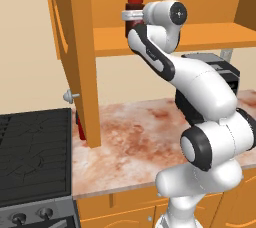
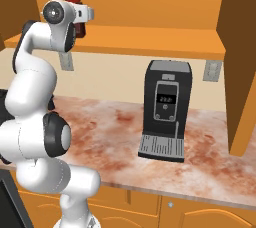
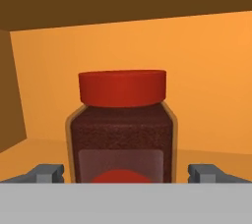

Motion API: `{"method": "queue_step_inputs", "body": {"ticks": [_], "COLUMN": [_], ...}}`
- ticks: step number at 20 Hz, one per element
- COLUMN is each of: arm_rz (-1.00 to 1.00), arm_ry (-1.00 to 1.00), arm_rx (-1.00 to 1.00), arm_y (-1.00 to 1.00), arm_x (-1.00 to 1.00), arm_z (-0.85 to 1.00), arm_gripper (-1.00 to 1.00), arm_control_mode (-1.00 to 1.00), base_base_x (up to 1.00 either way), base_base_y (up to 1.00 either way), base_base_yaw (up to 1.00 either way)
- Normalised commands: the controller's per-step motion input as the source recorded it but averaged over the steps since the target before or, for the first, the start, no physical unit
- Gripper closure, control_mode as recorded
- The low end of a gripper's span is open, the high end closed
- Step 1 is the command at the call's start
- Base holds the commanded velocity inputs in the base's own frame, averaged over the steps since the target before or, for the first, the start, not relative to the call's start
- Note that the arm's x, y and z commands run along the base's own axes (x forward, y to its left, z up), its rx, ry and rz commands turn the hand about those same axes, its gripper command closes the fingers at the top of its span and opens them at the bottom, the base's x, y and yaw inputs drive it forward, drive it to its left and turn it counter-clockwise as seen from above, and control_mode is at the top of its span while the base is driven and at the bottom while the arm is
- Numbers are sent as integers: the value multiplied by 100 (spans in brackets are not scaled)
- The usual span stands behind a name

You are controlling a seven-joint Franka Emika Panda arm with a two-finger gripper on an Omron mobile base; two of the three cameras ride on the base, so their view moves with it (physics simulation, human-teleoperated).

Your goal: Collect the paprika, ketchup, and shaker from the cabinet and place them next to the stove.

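**Open gripper at the paprika jar on the cabinet shelf**

Left base view: The white arm rises from the lower right and bends up to the cabinet (image 1: 165, 39), whose orange shelf runs across the upper half of the frame. The paprika (image 1: 134, 8) stands upright on the shelf near its left end, just behind the robot's wrist; its red cap and dark body show above the hand. The cabinet's tall door panel (image 1: 75, 47) hangs open on the left, reaching down to the counter (image 1: 135, 142). A red object (image 1: 80, 127) stands on the counter behind the door's lower edge, mostly hidden. The stove (image 1: 32, 157) sits at the counter's left end, grates dark, knobs at the front. A black coffee machine (image 1: 220, 72) stands behind the arm.

Right base view: The arm climbs from the lower left, and the hand reaches the paprika on the shelf's left end. The coffee machine stands upright mid-counter, well apart from the jar.

Hand view: The paprika fills the centre, upright on the shelf floor. The gripper (image 3: 126, 174) is spread wide, one fingertip (image 3: 49, 173) on each side of the jar, with a gap to the glass on both sides; they are not touching it.
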Motion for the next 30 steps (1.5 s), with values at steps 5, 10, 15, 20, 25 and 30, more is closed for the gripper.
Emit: {"method": "queue_step_inputs", "body": {"ticks": [5, 10, 15, 20, 25, 30], "arm_rz": [0, 0, 0, 0, 0, 0], "arm_ry": [0, 0, 0, 0, 0, 0], "arm_rx": [0, 0, 0, 0, 0, 0], "arm_y": [0, 1, 3, 2, 2, 2], "arm_x": [0, 1, 9, 11, 8, 1], "arm_z": [-4, -5, -2, -1, 0, 0], "arm_gripper": [-100, -100, -100, -100, -100, -100], "arm_control_mode": [-100, -100, -100, -100, -100, -100], "base_base_x": [0, 0, 0, 0, 0, 0], "base_base_y": [0, 0, 0, 0, 0, 0], "base_base_yaw": [0, 0, 0, 0, 0, 0]}}
